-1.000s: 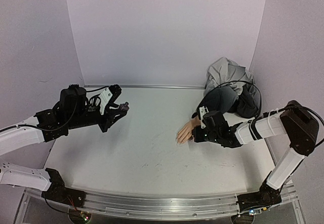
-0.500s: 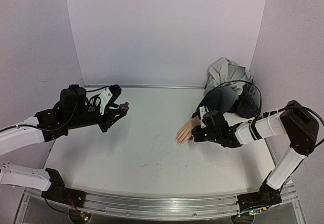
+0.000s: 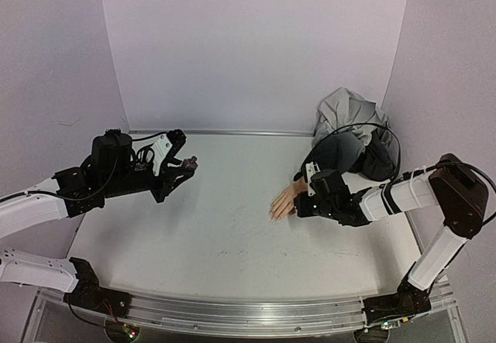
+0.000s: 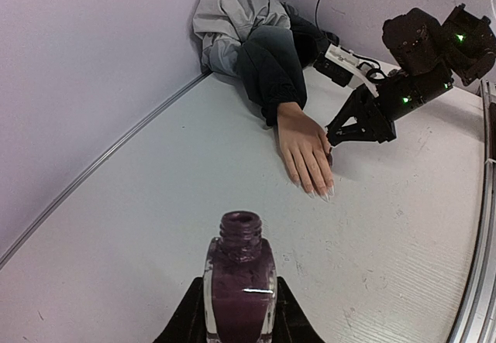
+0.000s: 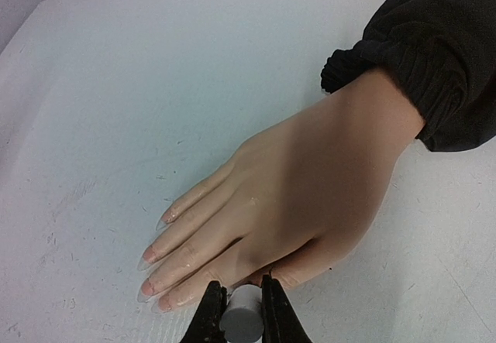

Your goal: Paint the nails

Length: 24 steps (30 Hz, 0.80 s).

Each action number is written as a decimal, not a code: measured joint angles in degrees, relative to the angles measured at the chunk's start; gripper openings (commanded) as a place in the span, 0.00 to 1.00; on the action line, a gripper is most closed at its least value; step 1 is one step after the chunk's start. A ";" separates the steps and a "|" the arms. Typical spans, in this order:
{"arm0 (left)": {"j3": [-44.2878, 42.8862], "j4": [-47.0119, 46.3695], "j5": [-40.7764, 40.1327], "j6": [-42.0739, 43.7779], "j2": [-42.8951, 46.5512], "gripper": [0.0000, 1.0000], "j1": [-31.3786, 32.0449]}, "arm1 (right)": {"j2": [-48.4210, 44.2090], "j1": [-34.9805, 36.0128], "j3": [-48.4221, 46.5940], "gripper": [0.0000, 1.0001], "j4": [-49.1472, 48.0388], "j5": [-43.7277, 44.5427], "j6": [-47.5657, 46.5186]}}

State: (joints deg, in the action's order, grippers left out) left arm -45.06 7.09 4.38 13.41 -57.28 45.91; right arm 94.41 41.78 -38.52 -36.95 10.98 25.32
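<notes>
Where visible, nails (image 5: 148,286) pale; thumbnail hidden

You're in lab test cell: bare white table (image 3: 232,242), plain lilac backdrop walls (image 3: 256,49), aluminium rail (image 3: 232,312) holding arm bases (image 3: 391,306).

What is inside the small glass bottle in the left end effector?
Dark purple polish shows through the glass of the bottle; its bottom is hidden by the left end effector.
</notes>
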 measured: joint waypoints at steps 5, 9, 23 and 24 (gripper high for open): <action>0.00 0.00 0.00 0.00 0.00 0.00 0.00 | -0.04 0.00 0.00 0.00 0.02 0.02 0.04; 0.00 0.00 0.00 0.00 0.00 0.00 0.00 | -1.20 0.00 0.02 0.00 0.33 -0.09 0.37; 0.00 0.00 0.02 -0.02 0.00 0.00 0.00 | -2.58 0.00 0.02 0.00 1.46 -0.17 1.38; 0.00 0.00 0.02 -0.02 0.00 0.00 0.00 | -2.40 0.00 0.02 0.00 1.66 -0.15 1.38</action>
State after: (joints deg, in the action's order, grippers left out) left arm -45.06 7.09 4.40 13.39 -57.28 45.91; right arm 92.01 41.78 -38.50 -35.29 10.83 26.70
